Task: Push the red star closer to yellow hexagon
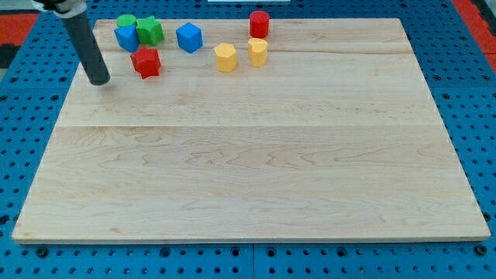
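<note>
1. Sitting just to the view's right of my tip [100, 80], slightly higher, is the red star [146, 62], apart from it.
2. Farther right along that line waits the yellow hexagon [225, 57].
3. No jaws here: only a bare rod, holding nothing.

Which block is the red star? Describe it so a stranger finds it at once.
Start at the wooden board's top-left corner, where the blocks cluster. The red star sits lowest there, just right of my tip. The other red block is a cylinder, far right beyond the blue block.
</note>
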{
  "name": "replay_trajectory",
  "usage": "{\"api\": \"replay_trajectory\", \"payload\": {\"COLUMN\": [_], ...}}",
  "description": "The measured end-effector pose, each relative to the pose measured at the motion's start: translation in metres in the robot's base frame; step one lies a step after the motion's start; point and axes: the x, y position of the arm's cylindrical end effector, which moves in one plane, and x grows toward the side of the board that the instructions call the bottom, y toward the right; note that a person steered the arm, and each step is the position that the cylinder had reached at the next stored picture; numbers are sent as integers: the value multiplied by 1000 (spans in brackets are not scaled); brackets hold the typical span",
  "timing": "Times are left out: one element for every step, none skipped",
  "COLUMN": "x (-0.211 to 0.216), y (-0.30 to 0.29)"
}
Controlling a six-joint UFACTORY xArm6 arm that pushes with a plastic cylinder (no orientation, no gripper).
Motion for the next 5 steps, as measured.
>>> {"api": "replay_trajectory", "payload": {"x": [-16,-22,-31,-48,-41], "y": [-12,23,39,45,80]}}
